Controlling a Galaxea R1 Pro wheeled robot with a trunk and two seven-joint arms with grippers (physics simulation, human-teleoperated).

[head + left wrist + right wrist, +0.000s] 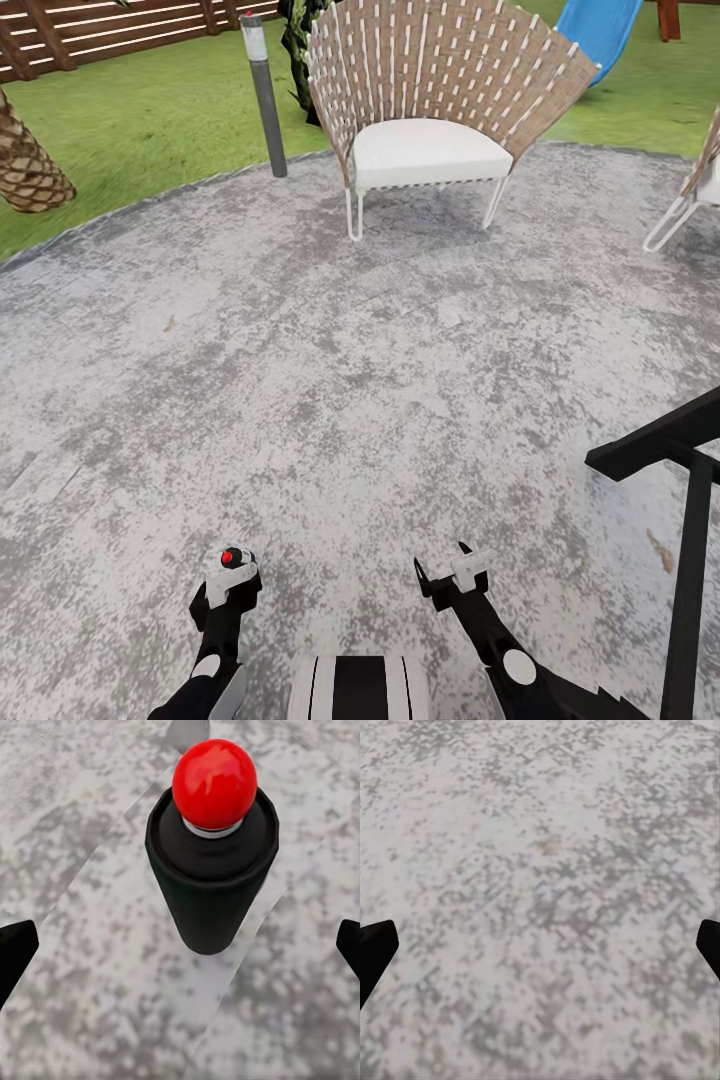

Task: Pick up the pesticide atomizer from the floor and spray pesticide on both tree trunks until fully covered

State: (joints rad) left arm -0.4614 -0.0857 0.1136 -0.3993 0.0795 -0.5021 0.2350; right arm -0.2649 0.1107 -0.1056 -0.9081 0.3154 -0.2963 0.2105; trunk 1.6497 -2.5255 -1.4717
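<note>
We're hovering our left claw (180, 945), spread wide, around the small dark red-topped pesticide atomizer (211, 862) above the mottled grey stone floor (380, 380); closing off-centre risks toppling it.

Both black arms reach forward and low, the left gripper (232, 575) with its jaws spread wide on either side of the pesticide atomizer (212, 855), not touching it, the right gripper (452, 572) likewise spread wide, holding nothing.
</note>
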